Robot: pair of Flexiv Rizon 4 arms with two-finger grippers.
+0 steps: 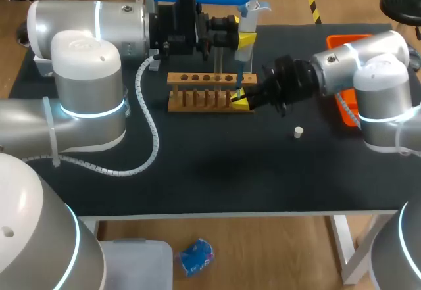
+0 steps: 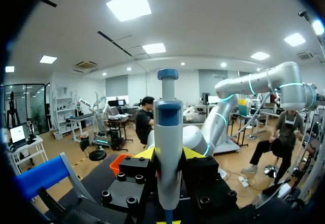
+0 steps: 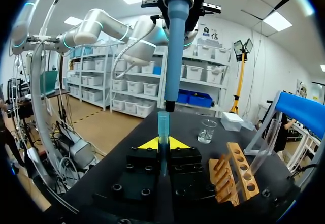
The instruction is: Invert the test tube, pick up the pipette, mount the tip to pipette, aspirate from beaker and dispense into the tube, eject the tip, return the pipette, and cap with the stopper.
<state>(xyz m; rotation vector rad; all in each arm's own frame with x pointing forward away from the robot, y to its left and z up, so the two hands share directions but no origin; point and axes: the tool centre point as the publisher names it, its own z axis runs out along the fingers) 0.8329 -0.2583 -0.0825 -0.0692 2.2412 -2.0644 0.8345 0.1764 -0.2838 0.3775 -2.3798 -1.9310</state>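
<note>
Closest to the lens are the pale joints of the left arm [image 1: 85,86] and the right arm [image 1: 381,86], coming in over the dark table [image 1: 217,178] toward the wooden rack [image 1: 197,78], the anchor for everything else. Both grippers carry a load. The left gripper [image 1: 245,39] hangs above and behind the rack's right end, and the right gripper [image 3: 162,144] sits just beside that same end.

The pipette [image 2: 168,148] is clenched in the left one, upright, with its shaft pointing down. The beaker [image 3: 205,131] stands on the table apart from the rack, beyond it as the right wrist looks. The blue tip [image 3: 163,125] is pinched from both sides by the right gripper's fingers and stands upright with its mouth upward. The white stopper [image 1: 298,132] lies to the right of the rack, a little nearer the robot.

The step in hand looks to be mounting the tip. In the right wrist view, the shaft's end sits just above the tip's mouth, seemingly a shade off-centre and not yet seated. To do it well, I would first bring the two axes into line. Then I would press straight down along the tip while the right gripper holds firm, so the tip neither slides nor tilts. A skewed push could catch the rim or nudge the tip against the rack. The press should be firm enough to seal.
</note>
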